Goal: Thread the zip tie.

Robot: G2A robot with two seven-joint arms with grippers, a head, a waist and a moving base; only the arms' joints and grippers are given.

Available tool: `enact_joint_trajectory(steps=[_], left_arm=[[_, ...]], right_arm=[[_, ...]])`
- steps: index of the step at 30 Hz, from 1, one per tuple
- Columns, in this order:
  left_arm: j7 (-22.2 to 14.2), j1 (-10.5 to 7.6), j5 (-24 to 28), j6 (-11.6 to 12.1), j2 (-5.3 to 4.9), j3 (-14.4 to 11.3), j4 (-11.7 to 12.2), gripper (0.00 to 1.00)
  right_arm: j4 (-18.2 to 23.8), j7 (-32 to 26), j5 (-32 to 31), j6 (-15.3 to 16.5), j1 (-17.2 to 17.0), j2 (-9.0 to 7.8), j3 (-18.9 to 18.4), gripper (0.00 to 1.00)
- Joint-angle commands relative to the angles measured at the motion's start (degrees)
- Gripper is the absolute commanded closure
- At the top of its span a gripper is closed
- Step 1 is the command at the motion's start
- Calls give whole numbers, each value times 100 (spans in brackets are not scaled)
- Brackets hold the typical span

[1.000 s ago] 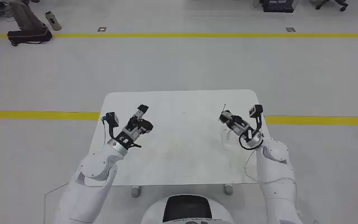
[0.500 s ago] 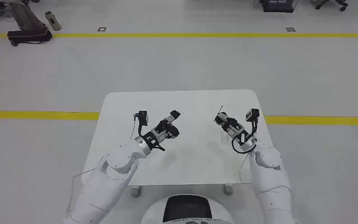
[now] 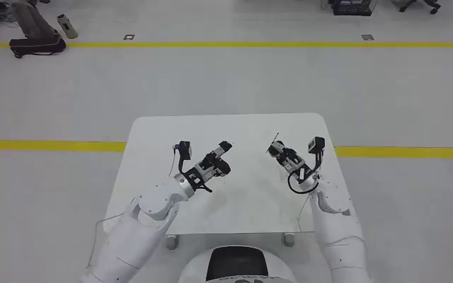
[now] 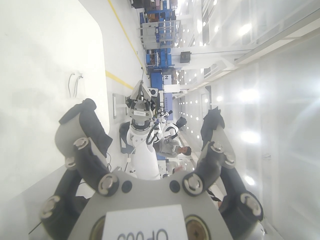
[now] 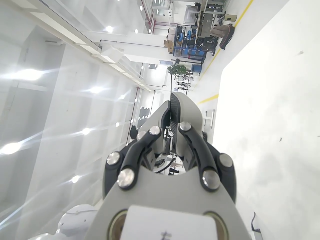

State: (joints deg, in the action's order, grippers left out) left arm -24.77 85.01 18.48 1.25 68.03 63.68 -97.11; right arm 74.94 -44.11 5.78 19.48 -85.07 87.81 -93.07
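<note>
The zip tie (image 5: pixel 171 84) is showing as a faint black sliver pinched in the right gripper (image 5: pixel 172 102), while the left gripper (image 4: pixel 150 109) is gaping empty above the table (image 3: pixel 233 127).

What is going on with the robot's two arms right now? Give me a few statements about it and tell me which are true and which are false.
1. The right tool is shut on a thin black zip tie. True.
2. The left tool is gripping something too. False: its fingers are spread wide and hold nothing.
3. The zip tie lies flat on the table. False: it sticks out from the tips of the right tool.
4. In the top view, the two tools are apart, with bare table showing between them. True.
</note>
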Motion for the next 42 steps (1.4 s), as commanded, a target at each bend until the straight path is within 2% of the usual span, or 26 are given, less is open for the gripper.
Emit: enact_joint_trajectory(steps=[1,7,18,24,27,35,42], left_arm=[[12,-115,19,26,36,-201,59,0],[171,-493,88,150,170,-746,458,0],[182,-508,80,155,174,-763,478,0],[291,-479,65,222,181,-802,515,0],[359,-556,114,318,220,-928,584,0],[525,-1044,218,585,410,-1456,1106,0],[543,-1065,194,594,416,-1469,1130,0]], right_arm=[[42,197,18,0,-56,14,128,100],[130,519,57,0,-177,34,415,100],[174,549,40,-2,-177,30,424,100],[438,914,-153,0,-427,6,586,100],[540,1041,-151,0,-564,-2,663,100],[782,1220,-54,0,-809,-23,805,100],[822,1214,-50,0,-810,-28,803,100]])
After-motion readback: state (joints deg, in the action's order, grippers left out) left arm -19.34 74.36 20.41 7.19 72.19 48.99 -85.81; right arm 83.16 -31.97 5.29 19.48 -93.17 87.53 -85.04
